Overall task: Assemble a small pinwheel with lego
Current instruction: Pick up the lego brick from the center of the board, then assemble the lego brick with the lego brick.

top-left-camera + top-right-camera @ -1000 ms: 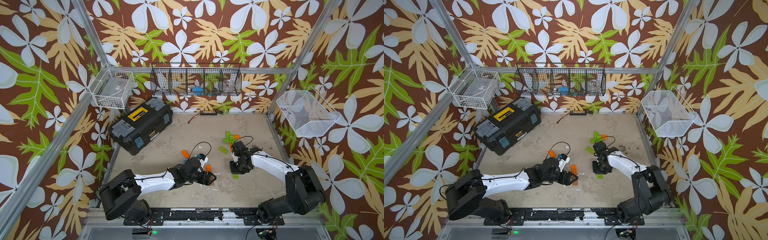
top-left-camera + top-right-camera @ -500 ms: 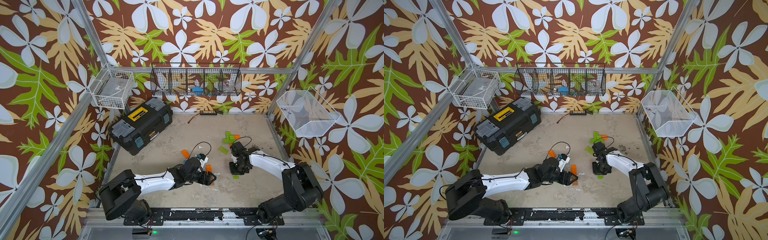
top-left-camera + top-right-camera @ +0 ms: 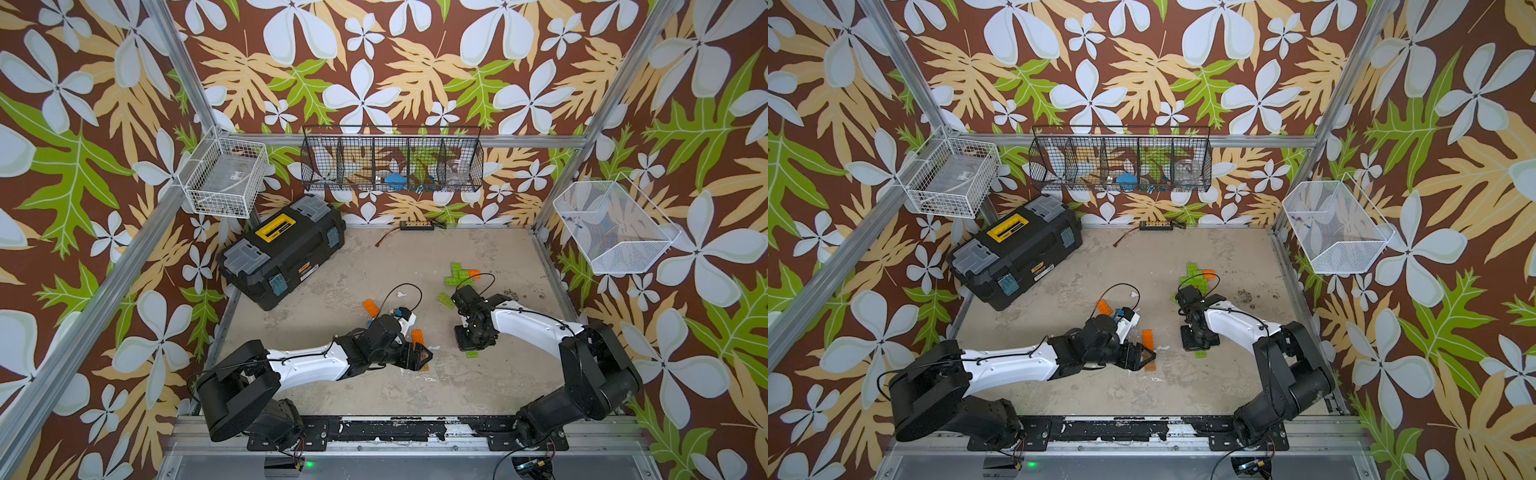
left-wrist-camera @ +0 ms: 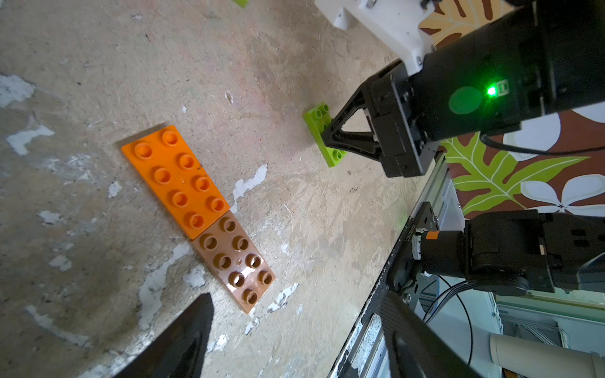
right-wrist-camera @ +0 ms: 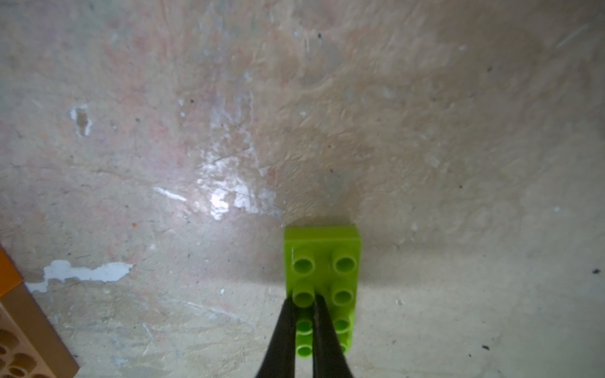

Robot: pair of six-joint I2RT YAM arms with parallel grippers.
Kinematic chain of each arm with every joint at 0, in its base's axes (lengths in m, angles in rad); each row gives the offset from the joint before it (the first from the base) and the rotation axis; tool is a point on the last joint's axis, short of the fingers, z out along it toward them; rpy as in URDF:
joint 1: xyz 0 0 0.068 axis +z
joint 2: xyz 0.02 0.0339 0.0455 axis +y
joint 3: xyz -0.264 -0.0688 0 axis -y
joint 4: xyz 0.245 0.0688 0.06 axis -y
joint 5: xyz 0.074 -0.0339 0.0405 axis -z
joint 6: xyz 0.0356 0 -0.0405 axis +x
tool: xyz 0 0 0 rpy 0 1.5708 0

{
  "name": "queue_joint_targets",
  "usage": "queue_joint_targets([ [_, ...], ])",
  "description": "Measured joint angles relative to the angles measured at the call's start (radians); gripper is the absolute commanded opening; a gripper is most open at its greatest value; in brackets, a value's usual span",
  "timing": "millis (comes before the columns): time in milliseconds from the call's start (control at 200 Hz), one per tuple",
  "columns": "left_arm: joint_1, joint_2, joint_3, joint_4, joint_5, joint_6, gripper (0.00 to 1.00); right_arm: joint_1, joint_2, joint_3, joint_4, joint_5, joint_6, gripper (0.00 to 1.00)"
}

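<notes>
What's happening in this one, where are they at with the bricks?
The right gripper is down at the table, shut on the studs of a lime green brick lying flat. The left gripper hangs open close to an orange brick and a brown brick lying end to end. A green cluster with one orange piece sits farther back.

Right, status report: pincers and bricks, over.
Left pincer open above abutting orange brick and brown brick. Right pincer shut on lime brick, flat on table. Nothing obstructing.
</notes>
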Motion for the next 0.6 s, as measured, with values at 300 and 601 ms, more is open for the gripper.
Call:
queue_joint_targets([
  [300, 0.031, -0.054, -0.028, -0.006, -0.022, -0.005, 0.82, 0.082, -0.027, 0.070, -0.045, -0.006, 0.043, 0.09],
  [601, 0.136, -0.177, -0.126, -0.026, -0.043, -0.026, 0.82, 0.261, 0.042, 0.201, -0.041, -0.074, 0.147, 0.10],
])
